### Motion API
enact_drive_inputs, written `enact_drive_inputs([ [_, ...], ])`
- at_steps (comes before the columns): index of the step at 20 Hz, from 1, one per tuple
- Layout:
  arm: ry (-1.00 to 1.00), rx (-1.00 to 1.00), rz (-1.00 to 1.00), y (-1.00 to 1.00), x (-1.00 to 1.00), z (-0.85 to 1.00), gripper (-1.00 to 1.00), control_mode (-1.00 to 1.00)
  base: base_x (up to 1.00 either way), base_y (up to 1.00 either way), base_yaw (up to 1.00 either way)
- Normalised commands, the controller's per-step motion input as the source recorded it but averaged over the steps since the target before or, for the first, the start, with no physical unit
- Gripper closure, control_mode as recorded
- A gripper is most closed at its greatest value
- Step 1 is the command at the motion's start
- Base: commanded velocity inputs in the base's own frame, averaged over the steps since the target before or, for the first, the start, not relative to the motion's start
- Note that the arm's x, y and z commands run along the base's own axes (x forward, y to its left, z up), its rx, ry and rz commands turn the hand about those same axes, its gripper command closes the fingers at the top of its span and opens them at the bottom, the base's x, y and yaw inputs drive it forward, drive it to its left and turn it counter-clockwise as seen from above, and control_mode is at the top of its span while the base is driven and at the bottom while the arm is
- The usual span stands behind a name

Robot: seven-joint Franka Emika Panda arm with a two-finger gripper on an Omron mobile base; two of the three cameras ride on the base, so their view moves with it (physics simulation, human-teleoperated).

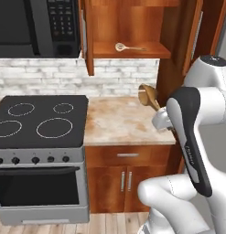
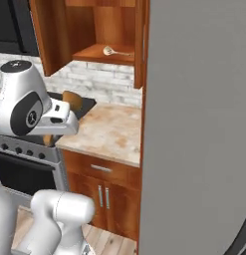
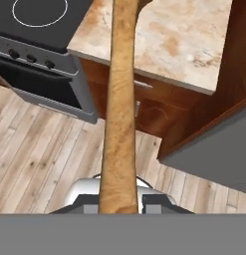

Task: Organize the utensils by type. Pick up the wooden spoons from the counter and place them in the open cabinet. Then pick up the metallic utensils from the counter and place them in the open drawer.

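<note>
The hand (image 3: 119, 206) pinches a big wooden spoon (image 3: 119, 114) by its long handle (bowl end far out), up above the marbled surface (image 1: 119, 123). Farther back, another wooden spoon (image 1: 128, 47) lies on the open cabinet's shelf (image 1: 153, 50).

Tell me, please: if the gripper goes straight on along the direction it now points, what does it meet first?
Probably the floor. The gripper, shut on a wooden spoon, looks down across the handle toward the floor at the foot of the lower cabinet. Depth is unclear, so this is a judgement.
</note>
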Motion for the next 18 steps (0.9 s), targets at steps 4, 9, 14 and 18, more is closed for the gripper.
enact_drive_inputs([
  [4, 0.00, 0.00, 0.00, 0.00, 0.00, 0.00, 1.00, 1.00, 0.00, 0.06, -0.43],
  [9, 0.00, 0.00, 0.00, 0.00, 0.00, 0.00, 1.00, 1.00, 0.10, 0.07, -0.32],
  [14, 0.00, 0.00, 0.00, 0.00, 0.00, 0.00, 1.00, 1.00, 0.34, 0.38, -0.08],
  [18, 0.00, 0.00, 0.00, 0.00, 0.00, 0.00, 1.00, 1.00, 0.42, 0.26, -0.01],
])
